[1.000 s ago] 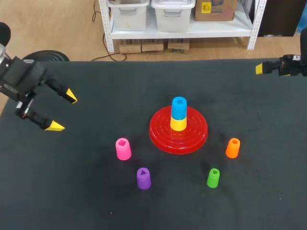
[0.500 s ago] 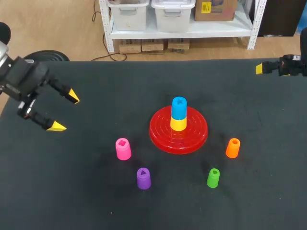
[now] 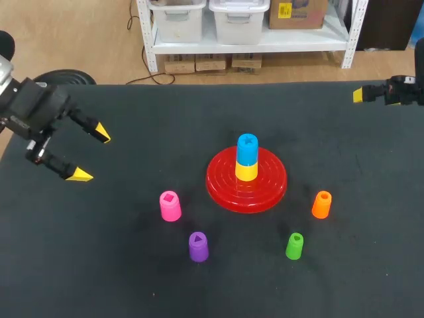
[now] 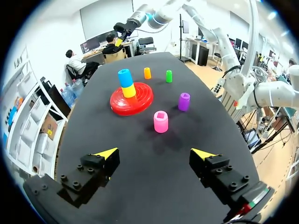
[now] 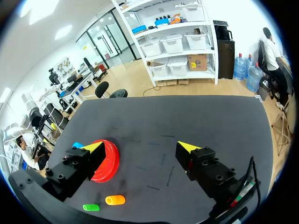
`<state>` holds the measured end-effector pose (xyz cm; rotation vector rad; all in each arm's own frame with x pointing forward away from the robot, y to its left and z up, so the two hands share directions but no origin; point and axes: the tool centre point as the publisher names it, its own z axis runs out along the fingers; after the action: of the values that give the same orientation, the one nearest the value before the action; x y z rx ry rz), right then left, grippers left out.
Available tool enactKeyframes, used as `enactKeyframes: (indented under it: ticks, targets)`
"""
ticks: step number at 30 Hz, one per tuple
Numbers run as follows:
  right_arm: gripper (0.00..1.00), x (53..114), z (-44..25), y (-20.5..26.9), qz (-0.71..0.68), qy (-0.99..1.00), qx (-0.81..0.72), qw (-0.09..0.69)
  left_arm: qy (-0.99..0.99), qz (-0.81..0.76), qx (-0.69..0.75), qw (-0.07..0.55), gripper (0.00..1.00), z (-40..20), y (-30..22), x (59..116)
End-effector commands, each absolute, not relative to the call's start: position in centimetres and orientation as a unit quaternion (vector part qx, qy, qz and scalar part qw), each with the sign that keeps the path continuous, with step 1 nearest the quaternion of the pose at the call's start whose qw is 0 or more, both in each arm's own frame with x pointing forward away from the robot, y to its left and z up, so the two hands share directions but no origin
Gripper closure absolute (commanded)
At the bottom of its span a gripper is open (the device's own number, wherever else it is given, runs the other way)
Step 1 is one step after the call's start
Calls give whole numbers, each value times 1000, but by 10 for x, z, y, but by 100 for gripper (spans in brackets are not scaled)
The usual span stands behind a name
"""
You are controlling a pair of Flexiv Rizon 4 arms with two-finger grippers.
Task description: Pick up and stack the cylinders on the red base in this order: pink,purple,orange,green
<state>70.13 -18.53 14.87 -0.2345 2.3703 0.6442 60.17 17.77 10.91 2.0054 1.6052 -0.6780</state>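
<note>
The red base (image 3: 218, 182) sits mid-table with a yellow cylinder (image 3: 246, 171) and a blue one (image 3: 247, 150) stacked on it. In front of it stand the pink (image 3: 170, 205), purple (image 3: 198, 246), green (image 3: 295, 246) and orange (image 3: 321, 204) cylinders, all apart. My left gripper (image 3: 91, 154) hangs open at the table's left, empty. In its wrist view the left gripper (image 4: 155, 154) has the pink cylinder (image 4: 160, 121) just ahead and the purple one (image 4: 184, 101) beyond. My right gripper (image 3: 377, 93) is at the far right edge; the right gripper (image 5: 140, 147) is open and empty, with the base (image 5: 108, 161) off to one side.
The black table (image 3: 132, 285) holds only these pieces. In the right wrist view the orange cylinder (image 5: 115, 199) and green cylinder (image 5: 91, 206) show under the gripper's fingers, far below. Bare cloth lies between each gripper and the pieces.
My left gripper has shifted slightly toward the table's middle, still open. The right arm and all the cylinders have stayed where they were.
</note>
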Motion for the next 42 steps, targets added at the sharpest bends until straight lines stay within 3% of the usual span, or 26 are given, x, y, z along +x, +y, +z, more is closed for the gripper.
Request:
enactKeyframes:
  ticks: [1,6,12,25,42]
  targets:
    - [0,701,149,-185,245,907,-89,331,586,-247,733,241,0,109,178,601]
    - [0,700,179,-161,198,922,-119,311,586,-247,733,241,0,109,178,601]
    - [0,695,219,-92,119,937,-211,253,586,-247,733,241,0,109,178,601]
    - [0,661,213,45,60,890,-427,151,586,-247,733,241,0,109,178,601]
    - [0,613,158,115,65,836,-543,53,586,-247,733,241,0,109,178,601]
